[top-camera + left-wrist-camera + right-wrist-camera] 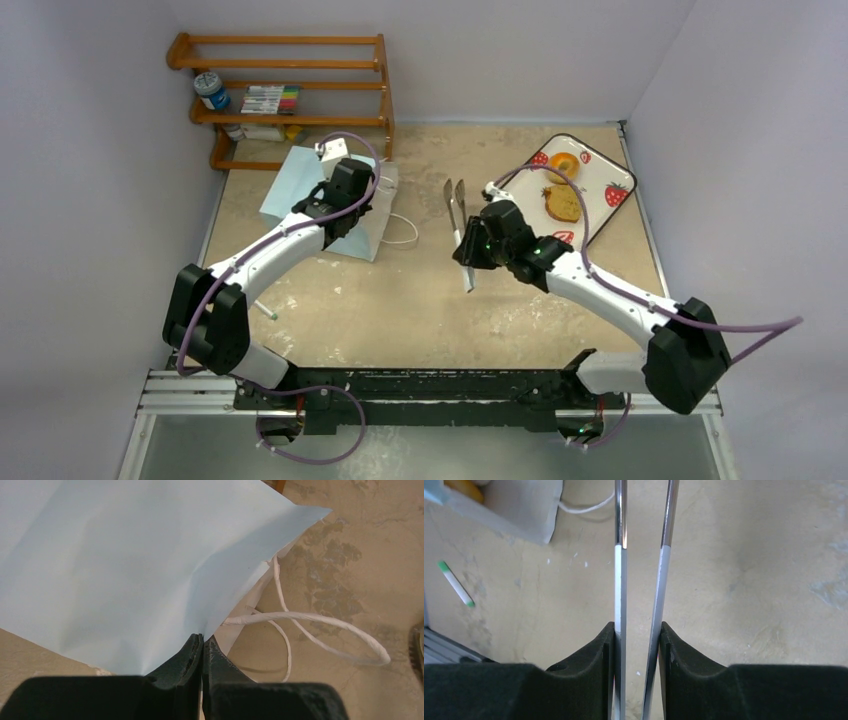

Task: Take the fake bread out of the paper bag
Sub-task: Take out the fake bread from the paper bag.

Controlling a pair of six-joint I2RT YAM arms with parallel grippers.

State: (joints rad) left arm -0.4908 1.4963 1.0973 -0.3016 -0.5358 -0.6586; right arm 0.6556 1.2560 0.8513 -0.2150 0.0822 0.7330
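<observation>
Top external view puts two pieces of the fake bread, an orange-tan toy bagel ring (563, 163) and a tan-brown toy slice (562, 203), on the white strawberry-patterned tray (604, 212), which lies just beyond and to the right of the right gripper (468, 245), well apart from the bag. The pale blue-teal paper gift bag (290, 185) lies bulging open on the mottled tan table (420, 310), its upper edge held up by the left gripper (202, 642). In the left wrist view that gripper's black fingers are pressed together on the bag's blue edge, and the white cord loop handles (320, 621) trail on the table to the gripper's right. In the right wrist view the bag's open end sits ahead and to the left of the fingers, and a small orange-yellow shape (461, 486) shows there, cropped too much to identify. The right gripper is clamped on a pair of metal tongs (620, 555), one finger on the outside of each arm, with the two arms a little apart and pointing forward over bare table. A white pen with green ends (455, 583) lies on the table to the left of this gripper, nearer the arm bases. Beyond the left gripper, against the back wall, stands an orange wooden rack (290, 95) holding a jar and a set of markers.
</observation>
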